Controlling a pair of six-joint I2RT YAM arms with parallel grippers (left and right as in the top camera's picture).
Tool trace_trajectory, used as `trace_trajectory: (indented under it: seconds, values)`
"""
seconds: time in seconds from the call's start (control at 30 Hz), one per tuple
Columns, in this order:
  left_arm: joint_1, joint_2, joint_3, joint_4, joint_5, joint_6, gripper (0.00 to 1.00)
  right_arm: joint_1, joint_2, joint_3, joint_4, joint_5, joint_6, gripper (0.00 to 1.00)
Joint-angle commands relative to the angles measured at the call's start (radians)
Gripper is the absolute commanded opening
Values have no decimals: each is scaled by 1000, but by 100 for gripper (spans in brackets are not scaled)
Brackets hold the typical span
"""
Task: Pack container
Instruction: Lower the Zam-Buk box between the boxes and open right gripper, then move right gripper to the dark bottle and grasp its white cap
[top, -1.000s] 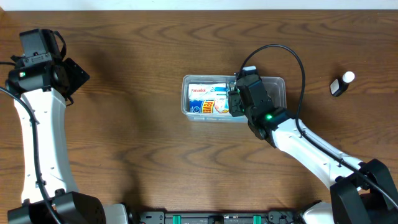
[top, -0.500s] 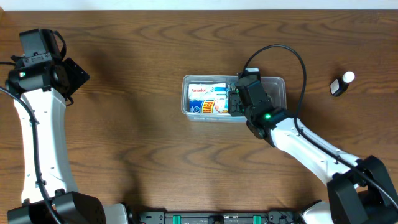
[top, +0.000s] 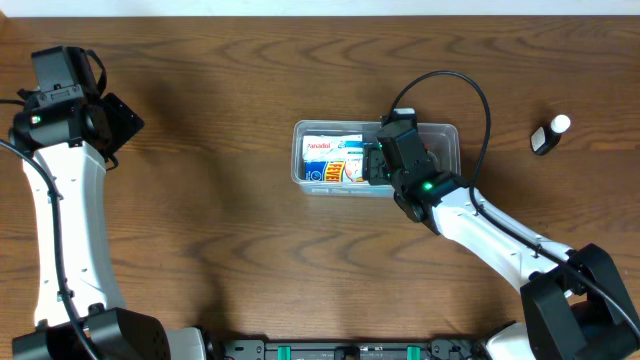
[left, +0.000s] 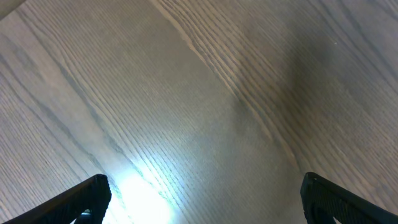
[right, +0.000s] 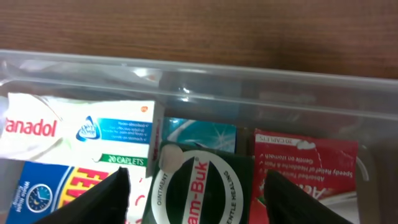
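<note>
The clear container (top: 445, 128) sits at the table's middle, its rim filling the right wrist view (right: 249, 81). Inside lie a white Panadol box (right: 74, 127), a dark green Zam-Buk box (right: 199, 186), a teal box behind it and a red box (right: 305, 165). My right gripper (right: 198, 196) is partly open just above the boxes in the container, one finger on each side of the Zam-Buk box with small gaps; it also shows in the overhead view (top: 383, 160). My left gripper (left: 202, 199) is open and empty above bare wood at the far left (top: 120, 120).
A small black bottle with a white cap (top: 549, 134) lies on the table at the far right. The right end of the container holds the red box. The wooden table (top: 200, 220) spreads around.
My right gripper has stayed in place over the container. The left arm has not moved.
</note>
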Motion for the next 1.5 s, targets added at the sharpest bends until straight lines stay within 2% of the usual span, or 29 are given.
trace_trajectory:
  seconds: [0.0, 0.13, 0.27, 0.43, 0.7, 1.03, 1.3, 1.47]
  values:
    - [3, 10, 9, -2, -2, -5, 98, 7, 6, 6, 10, 7, -36, 59]
    - [3, 10, 9, -2, -2, -5, 98, 6, 3, 7, 0, 49, -138, 43]
    - [3, 10, 9, -2, -2, -5, 98, 6, 2, 8, -55, 98, -158, 25]
    - [3, 10, 9, -2, -2, -5, 98, 6, 2, 8, -131, 152, -157, 13]
    - [3, 10, 9, -2, -2, -5, 98, 6, 26, 5, -180, 158, -100, 9]
    - [3, 10, 9, -2, -2, -5, 98, 6, 95, 7, -103, 107, -116, 6]
    - [3, 10, 9, -2, -2, -5, 98, -13, 6, 30, -114, 79, -146, 3]
    - [3, 10, 9, -2, -2, -5, 98, -66, -141, 117, -277, 59, -177, 1]
